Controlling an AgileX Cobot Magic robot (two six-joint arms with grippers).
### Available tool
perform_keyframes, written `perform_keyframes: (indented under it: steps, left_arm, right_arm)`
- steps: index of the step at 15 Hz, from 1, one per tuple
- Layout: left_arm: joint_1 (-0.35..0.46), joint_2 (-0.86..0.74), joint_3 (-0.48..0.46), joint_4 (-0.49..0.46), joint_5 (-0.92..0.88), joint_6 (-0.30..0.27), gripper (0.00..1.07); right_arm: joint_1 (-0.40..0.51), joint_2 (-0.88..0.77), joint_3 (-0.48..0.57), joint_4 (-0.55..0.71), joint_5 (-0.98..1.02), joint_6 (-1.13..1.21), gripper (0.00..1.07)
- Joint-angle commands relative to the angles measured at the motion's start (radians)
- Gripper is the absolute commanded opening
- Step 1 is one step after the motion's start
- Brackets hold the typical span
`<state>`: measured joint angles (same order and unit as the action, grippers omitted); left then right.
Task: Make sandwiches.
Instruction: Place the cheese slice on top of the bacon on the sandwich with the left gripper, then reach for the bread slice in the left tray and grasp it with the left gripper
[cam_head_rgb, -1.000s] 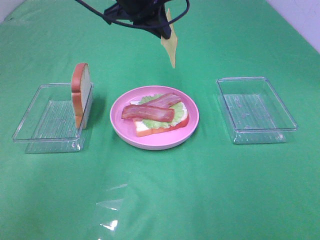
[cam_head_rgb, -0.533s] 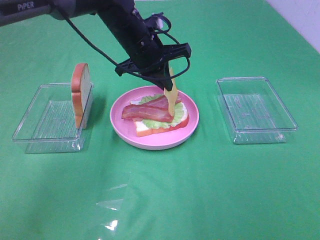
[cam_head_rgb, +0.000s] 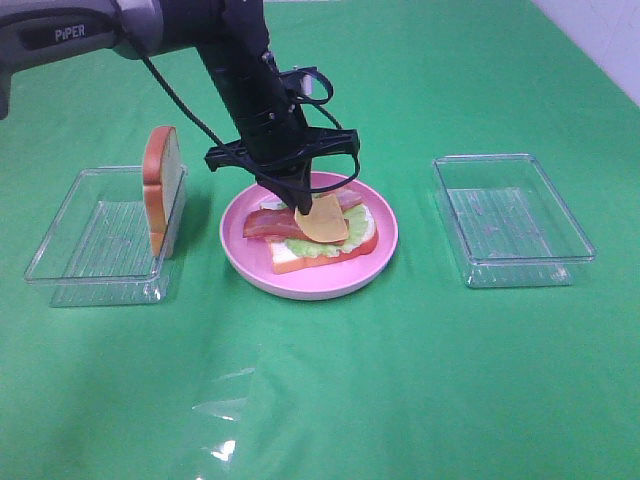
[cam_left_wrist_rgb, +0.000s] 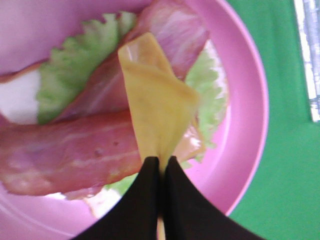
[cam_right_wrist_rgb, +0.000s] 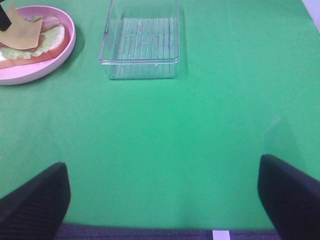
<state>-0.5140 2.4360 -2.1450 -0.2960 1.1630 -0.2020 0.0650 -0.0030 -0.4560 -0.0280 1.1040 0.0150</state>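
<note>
Green cloth (cam_head_rgb: 420, 380) | left jaws pinch cheese (cam_left_wrist_rgb: 155, 107); right jaws wide, empty

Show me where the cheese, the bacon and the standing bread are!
cheese (cam_head_rgb: 322, 221), high view, middle of the slice.
bacon (cam_head_rgb: 264, 223), high view, left end of the strip.
standing bread (cam_head_rgb: 163, 190), high view, its crust edge.

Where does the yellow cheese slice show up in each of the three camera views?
Exterior high: the cheese slice lies at centre, on the bacon, pinched by the left hand.
Left wrist: it fills the middle of the picture, a corner between the shut fingertips.
Right wrist: only a piece shows at the far upper left corner.
Shared landmark: the pink plate.
</note>
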Motion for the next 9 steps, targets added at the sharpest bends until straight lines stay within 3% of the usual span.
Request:
perform_keyframes:
  steps: [1,3,4,5,7,9]
  left_arm:
    - [0.0,0.001,-0.002,0.018,0.034,-0.015,0.0]
    - [0.0,0.001,-0.002,0.016,0.036,-0.015,0.12]
    - [0.0,-0.001,-0.002,0.016,0.036,-0.011,0.5]
    - [-0.001,-0.004,-0.002,0.016,0.029,-0.006,0.8]
    - [-0.001,-0.011,-0.026,0.011,0.033,0.016,1.02]
    - [-0.001,-0.011,-0.106,0.004,0.061,0.018,1.01]
  right_arm:
    - [-0.005,-0.025,0.004,0.002,-0.006,-0.009,0.97]
    - [-0.005,-0.025,0.004,0.002,-0.006,-0.009,0.97]
    - [-0.005,-0.025,0.004,0.002,-0.006,-0.009,0.97]
    - [-0.005,-0.025,0.004,0.002,-0.006,-0.009,0.97]
    - [-0.005,-0.025,0.004,0.002,-0.006,-0.009,0.97]
    - [-0.005,-0.025,0.004,0.002,-0.006,-0.009,0.97]
